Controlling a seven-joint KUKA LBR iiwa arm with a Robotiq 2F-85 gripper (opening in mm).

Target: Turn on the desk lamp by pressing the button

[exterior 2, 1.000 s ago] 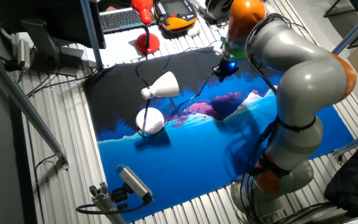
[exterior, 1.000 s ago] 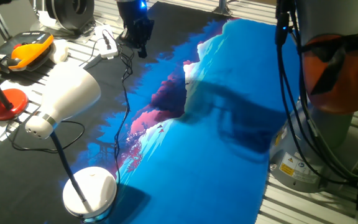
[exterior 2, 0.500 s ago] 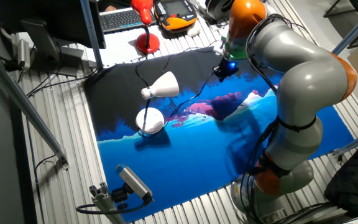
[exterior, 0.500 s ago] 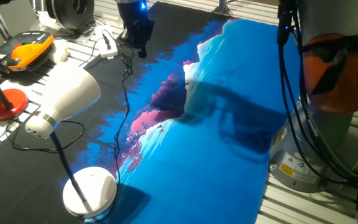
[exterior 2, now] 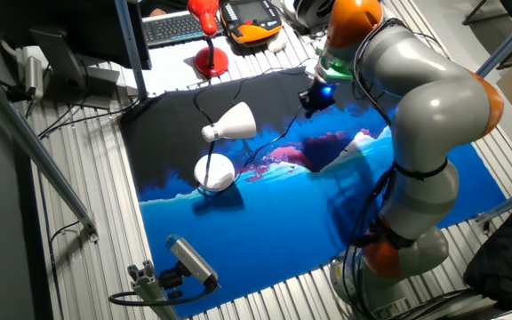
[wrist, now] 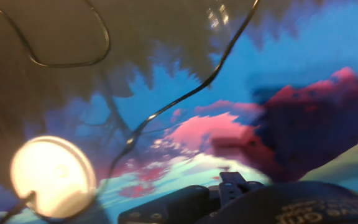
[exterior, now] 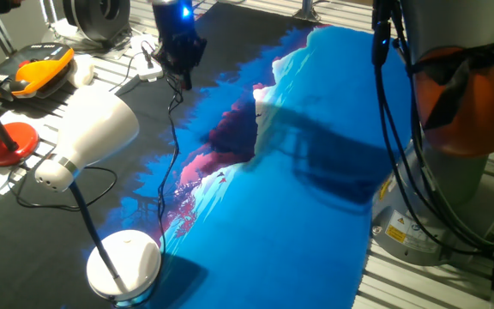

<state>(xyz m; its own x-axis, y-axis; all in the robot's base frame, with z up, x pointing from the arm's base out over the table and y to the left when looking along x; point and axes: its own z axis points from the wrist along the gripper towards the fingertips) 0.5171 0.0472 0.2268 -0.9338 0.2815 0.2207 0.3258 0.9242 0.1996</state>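
Note:
The white desk lamp stands at the near left of the mat, with its cone shade (exterior: 101, 129) tilted on a thin dark stem over the round disc base (exterior: 124, 262). It also shows in the other fixed view (exterior 2: 232, 123). In the hand view the base (wrist: 51, 176) is a bright disc at the lower left. I cannot make out a button. My gripper (exterior: 181, 77) hangs over the dark far part of the mat, well beyond the shade and apart from it, as the other fixed view (exterior 2: 311, 100) also shows. No view shows its fingertips clearly.
The lamp's black cable (exterior: 175, 146) snakes across the blue and pink mat (exterior: 316, 223). A red-based thing with a black gooseneck (exterior: 9, 142), an orange and black device (exterior: 37, 69) and a white plug block (exterior: 148, 60) lie off the mat at left. My arm's base (exterior: 453, 129) stands at right.
The gripper has shifted a little to the left, toward the lamp side of the mat, and the arm has swung with it. The lamp has not moved.

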